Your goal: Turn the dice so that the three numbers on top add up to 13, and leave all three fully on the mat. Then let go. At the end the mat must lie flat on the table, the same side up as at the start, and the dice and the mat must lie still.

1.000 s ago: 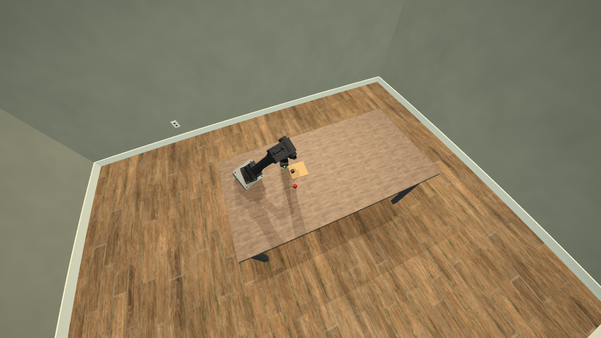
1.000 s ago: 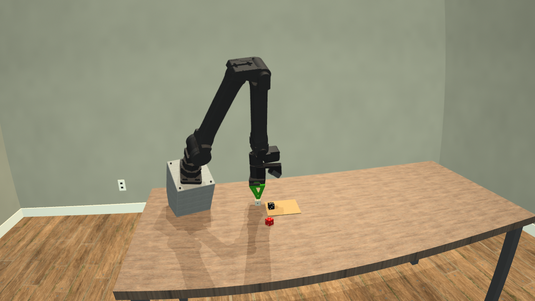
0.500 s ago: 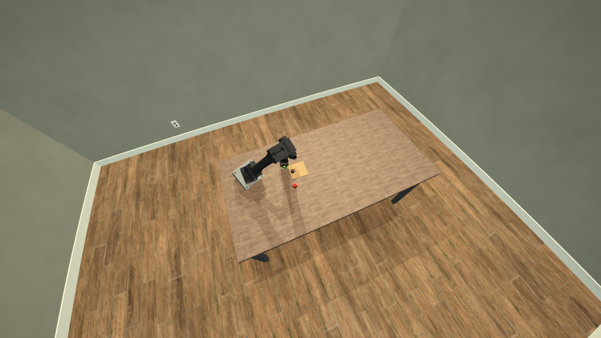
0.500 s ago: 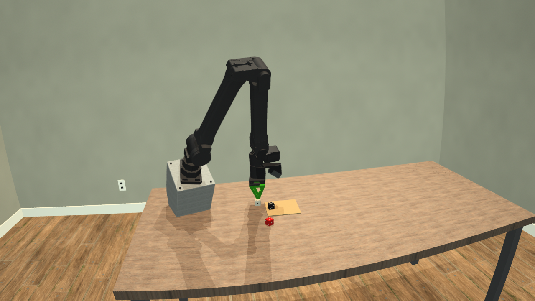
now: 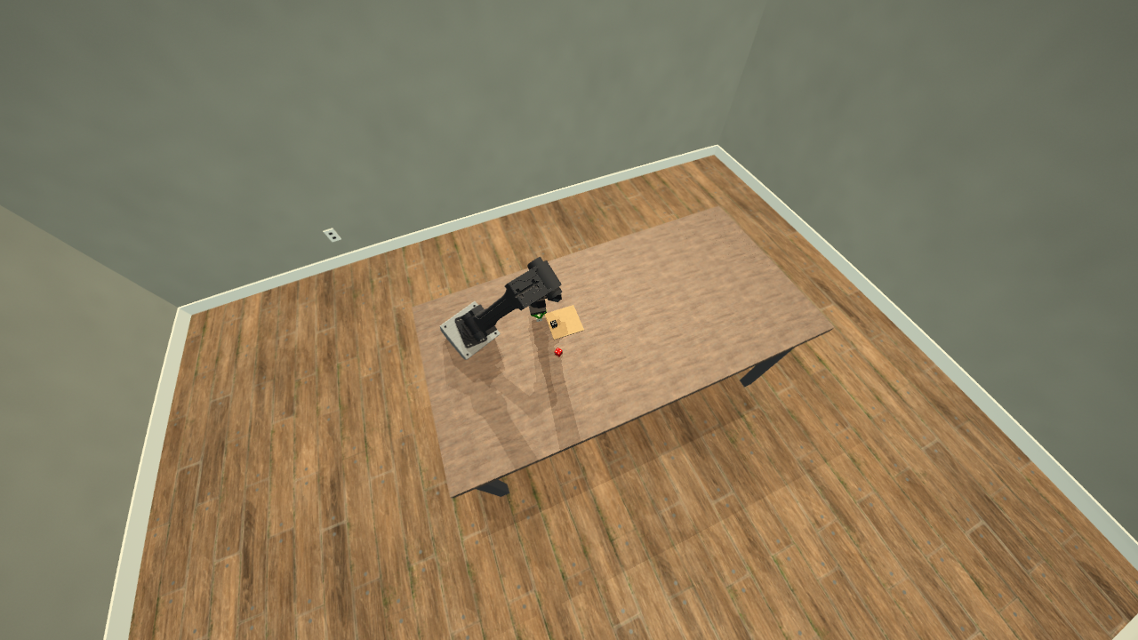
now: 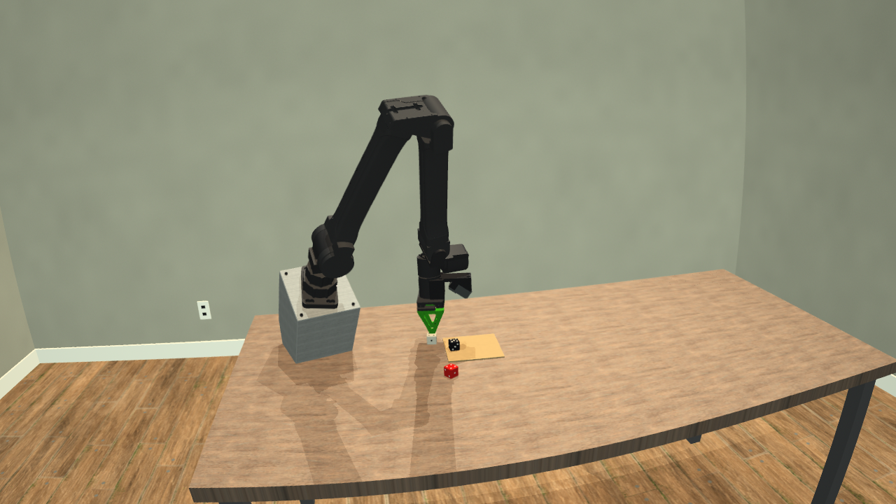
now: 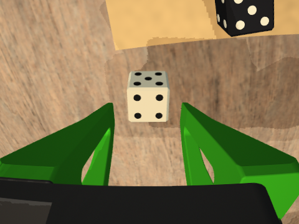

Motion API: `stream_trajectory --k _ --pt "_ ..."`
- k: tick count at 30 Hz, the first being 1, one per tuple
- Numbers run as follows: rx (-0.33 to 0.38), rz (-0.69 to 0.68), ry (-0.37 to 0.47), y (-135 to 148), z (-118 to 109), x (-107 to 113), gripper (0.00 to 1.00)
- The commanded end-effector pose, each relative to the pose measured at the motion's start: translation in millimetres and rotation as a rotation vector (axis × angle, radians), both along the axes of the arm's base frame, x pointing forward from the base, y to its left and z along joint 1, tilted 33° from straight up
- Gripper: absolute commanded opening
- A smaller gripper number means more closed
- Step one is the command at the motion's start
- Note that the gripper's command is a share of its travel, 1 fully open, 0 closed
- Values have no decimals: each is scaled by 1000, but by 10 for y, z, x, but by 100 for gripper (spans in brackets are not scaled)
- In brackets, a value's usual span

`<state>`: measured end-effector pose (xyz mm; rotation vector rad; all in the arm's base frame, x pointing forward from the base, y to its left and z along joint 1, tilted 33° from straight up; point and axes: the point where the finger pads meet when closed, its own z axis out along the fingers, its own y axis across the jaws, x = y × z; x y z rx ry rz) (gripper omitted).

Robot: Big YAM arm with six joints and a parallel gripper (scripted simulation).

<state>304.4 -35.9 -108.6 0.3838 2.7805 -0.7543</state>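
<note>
Three dice are in view, and only one of them is on the mat (image 6: pixel 481 346). That one is the black die (image 7: pixel 244 6), which sits near the mat's corner closest to the arm; in the wrist view the face turned toward the camera shows five pips. The white die (image 7: pixel 148 96) rests on the bare wood of the bench (image 6: pixel 626 351), just beside the mat's edge but off it. Its camera-facing side shows four pips, and the face above that one carries five pips. The red die (image 6: pixel 450 370) lies on the bench as well, apart from the mat on the side nearer the front edge; its pips cannot be read.

The end effector (image 7: pixel 146 109) points straight down from the black arm (image 6: pixel 400 169), with its green fingers partly spread and nothing between them. The white die lies just ahead of the fingertips, centred on the gap, with clear space on either side. The arm stands on a grey pedestal (image 6: pixel 294 338) at the bench's corner.
</note>
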Motion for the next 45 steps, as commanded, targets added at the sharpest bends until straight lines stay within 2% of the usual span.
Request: stream_trajectory --k 1,45 --pt "-3 1 13 -35 -50 -21 39" --pt "-1 7 5 21 -58 -48 39"
